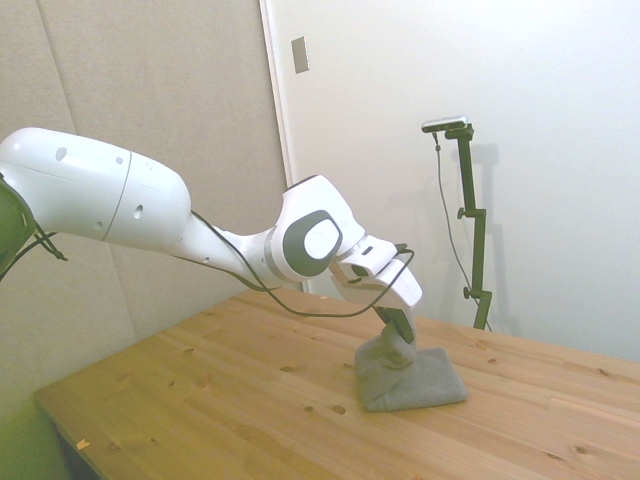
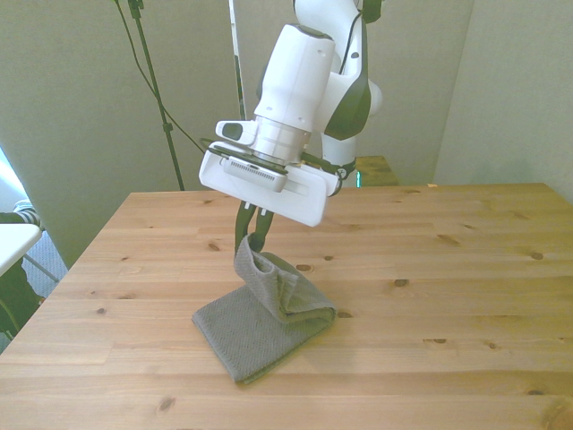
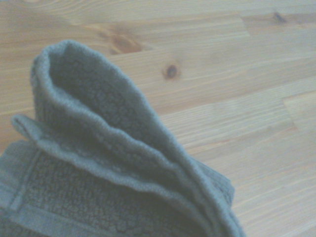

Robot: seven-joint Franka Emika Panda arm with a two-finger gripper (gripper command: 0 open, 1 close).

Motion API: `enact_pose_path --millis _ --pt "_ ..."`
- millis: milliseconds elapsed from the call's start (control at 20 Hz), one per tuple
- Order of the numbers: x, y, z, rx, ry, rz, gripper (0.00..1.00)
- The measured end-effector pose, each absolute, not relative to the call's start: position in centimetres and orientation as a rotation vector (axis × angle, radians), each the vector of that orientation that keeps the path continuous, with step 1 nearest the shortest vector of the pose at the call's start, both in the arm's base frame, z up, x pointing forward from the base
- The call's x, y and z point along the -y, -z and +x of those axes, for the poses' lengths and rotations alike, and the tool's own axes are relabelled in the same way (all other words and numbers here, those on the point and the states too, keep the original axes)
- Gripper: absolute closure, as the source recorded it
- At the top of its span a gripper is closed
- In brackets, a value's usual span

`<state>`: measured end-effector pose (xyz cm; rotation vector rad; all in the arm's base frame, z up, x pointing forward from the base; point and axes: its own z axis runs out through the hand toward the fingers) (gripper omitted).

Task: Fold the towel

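From the side view I see my arm (image 1: 150, 215) coming in from the frame's left, and at centre the gripper (image 1: 398, 328) is clamped on one lifted edge of the grey towel (image 1: 415, 378). The towel's other layers lie on the worktop (image 1: 230, 400), lower centre-right.

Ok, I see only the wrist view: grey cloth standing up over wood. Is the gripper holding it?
Observer: Yes. In the front view the gripper is shut on one corner of the towel, lifted above the table.
Operator: Is the whole towel in the air?
Observer: No. The side view shows most of the towel lying flat on the table; only the pinched part rises.
Operator: Is anything else near it?
Observer: No other object lies on the table in the front view.
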<state>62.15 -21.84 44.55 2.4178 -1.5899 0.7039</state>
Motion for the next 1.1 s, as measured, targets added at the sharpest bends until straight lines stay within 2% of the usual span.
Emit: enact_pose_path --millis 350,1100 --pt "23.0 -42.8 63.5 1.594 -0.686 2.396 0.00" --pt "20.5 -43.9 63.1 1.589 -0.666 2.482 0.00"
